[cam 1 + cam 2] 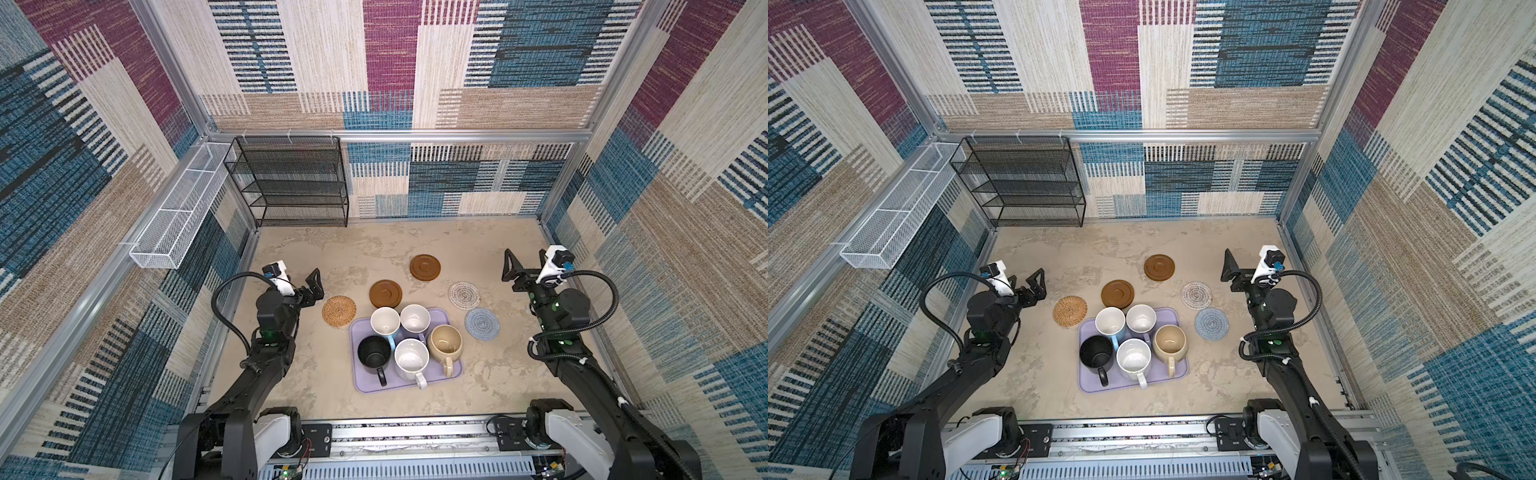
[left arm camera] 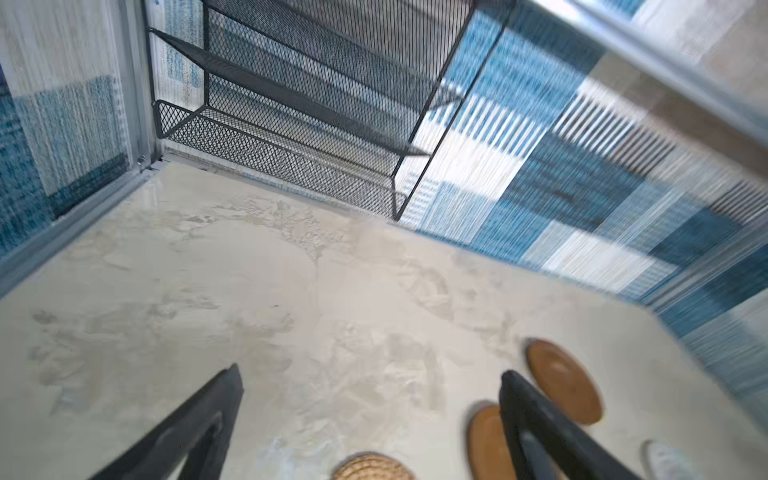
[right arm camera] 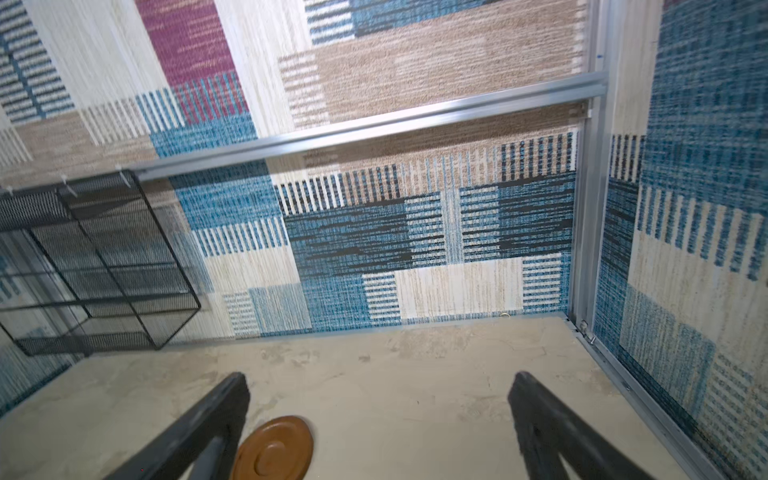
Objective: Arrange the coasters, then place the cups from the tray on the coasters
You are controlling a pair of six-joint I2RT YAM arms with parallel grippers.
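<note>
Spread wide, the left claw (image 1: 312,288) hangs above the counter (image 1: 332,249) at its left side with nothing between its fingers; the left wrist view, somewhat blurred, shows the same gap (image 2: 371,374) over bare surface. Behind it, a white wire basket (image 1: 178,216) hangs on the left wall and a black mesh rack (image 1: 291,183) stands at the back. Just right of this claw lies the rattan coaster (image 1: 339,311), near the tray's far left corner. Next comes the near brown coaster (image 1: 385,294), just beyond the far edge of the tray (image 1: 365,384). All five cups stand upright on the tray: the black cup (image 1: 374,352) at the front left, the light blue cup (image 1: 385,321) behind it, the speckled white cup (image 1: 411,359) at the front middle, the lavender cup (image 1: 415,318) behind that, and the beige cup (image 1: 445,341) on the right. The far brown coaster (image 1: 425,267) lies farther back, apart from the rest. Right of the tray, the white crochet coaster (image 1: 464,295) and the grey-blue crochet coaster (image 1: 482,324) lie close together, bare like the other coasters. At the right side, the right claw (image 1: 524,259) is raised with its fingers far apart and empty; in the right wrist view (image 3: 380,376) the far brown coaster shows beside one finger.
</note>
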